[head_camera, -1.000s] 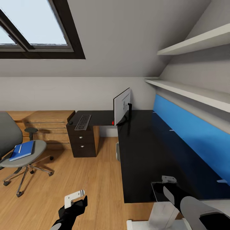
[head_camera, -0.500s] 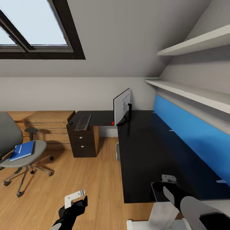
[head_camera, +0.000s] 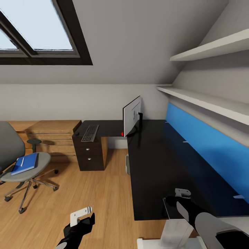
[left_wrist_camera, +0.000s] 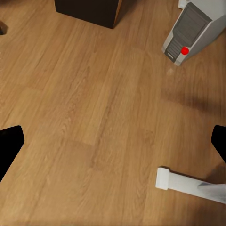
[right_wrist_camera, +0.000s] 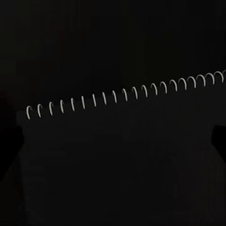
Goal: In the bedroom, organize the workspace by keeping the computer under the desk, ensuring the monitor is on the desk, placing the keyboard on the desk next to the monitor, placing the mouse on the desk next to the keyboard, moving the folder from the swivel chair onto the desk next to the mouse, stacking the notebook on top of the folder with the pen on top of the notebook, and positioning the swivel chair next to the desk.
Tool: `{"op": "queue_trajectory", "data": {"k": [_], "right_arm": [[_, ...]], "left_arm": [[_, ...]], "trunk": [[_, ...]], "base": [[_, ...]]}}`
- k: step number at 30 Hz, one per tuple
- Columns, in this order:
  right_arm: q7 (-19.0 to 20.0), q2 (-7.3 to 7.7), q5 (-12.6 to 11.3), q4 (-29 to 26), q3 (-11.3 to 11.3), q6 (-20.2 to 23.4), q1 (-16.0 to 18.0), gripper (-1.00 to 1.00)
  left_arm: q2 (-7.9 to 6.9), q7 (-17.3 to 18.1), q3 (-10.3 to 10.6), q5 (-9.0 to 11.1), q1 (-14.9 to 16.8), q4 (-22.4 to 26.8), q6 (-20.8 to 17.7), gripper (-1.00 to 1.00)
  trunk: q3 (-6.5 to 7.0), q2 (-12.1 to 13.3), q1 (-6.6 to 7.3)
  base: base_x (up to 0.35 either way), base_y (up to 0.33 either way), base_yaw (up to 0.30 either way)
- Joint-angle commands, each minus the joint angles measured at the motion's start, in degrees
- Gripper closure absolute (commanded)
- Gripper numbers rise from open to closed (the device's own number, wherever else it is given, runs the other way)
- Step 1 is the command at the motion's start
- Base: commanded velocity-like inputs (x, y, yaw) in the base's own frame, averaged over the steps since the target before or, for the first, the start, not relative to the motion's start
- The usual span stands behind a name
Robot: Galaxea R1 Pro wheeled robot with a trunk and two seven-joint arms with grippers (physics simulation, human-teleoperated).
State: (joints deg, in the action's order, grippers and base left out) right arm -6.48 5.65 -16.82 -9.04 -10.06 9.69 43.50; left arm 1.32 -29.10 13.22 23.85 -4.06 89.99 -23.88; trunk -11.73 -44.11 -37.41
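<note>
A: Where is the folder sitting?

B: It lies flat on the seat of the swivel chair, at the left of the head view, well apart from the desk. A thin white pen lies on top of the folder.

A: And on the desk itself?

B: The monitor stands at the inner corner of the L, its white-silver back toward the camera. The keyboard lies on the short wing above the drawer unit, near the monitor. A small dark lump at the wing's far left edge may be the mouse; it is too small to be sure.

A: The computer?

B: In the left wrist view the computer stands on the wood floor, red light showing. In the head view a sliver of it shows beneath the desk edge.

A: The notebook?

B: The right wrist view looks onto the notebook, a dark sheet with a white spiral binding across it, black all round. In the head view it lies at the desk's near end, under the right gripper.

A: How do the grippers stand?

B: The left gripper hangs over the floor, its fingers wide apart with nothing between them. The right gripper's fingers sit at the picture's edges, spread, not closed on the notebook.
</note>
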Motion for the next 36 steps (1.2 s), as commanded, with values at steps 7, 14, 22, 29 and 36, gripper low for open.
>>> {"op": "queue_trajectory", "data": {"k": [7, 14, 22, 29, 36], "right_arm": [[-0.3, 0.05, -0.4, -0.2, -0.6, -0.3, 0.0, -1.0], [-0.3, 0.05, -0.4, -0.2, -0.6, -0.7, 0.0, -1.0], [-0.3, 0.06, -0.4, -0.2, -0.6, -0.8, 0.0, -1.0], [-0.3, -0.03, -0.4, -0.2, -0.6, -0.8, 0.0, -1.0], [-0.3, 0.06, -0.3, -0.1, -0.6, -0.8, 0.0, -1.0]], "left_arm": [[0.0, -0.4, 0.1, 0.5, 0.0, -0.4, -0.1, -1.0], [0.0, -0.4, 1.0, 0.5, 0.0, -0.6, -0.1, -1.0], [-0.06, -0.4, 2.7, 0.5, 0.0, -0.7, -0.1, -1.0], [-0.07, -0.4, 3.2, 0.5, 0.0, -0.4, 0.0, -1.0], [0.0, -0.4, 3.3, 0.5, 0.0, -0.1, 0.1, -1.0]], "trunk": [[-0.07, -0.1, -0.02], [-0.07, -0.1, -0.02], [-0.07, -0.1, -0.02], [-0.07, -0.1, -0.02], [-0.79, -1.7, -0.89]], "base": [[0.09, -0.097, 0.0], [0.179, -0.182, 0.0], [0.111, -0.106, 0.0], [0.021, -0.02, 0.0], [0.003, -0.003, 0.0]]}}
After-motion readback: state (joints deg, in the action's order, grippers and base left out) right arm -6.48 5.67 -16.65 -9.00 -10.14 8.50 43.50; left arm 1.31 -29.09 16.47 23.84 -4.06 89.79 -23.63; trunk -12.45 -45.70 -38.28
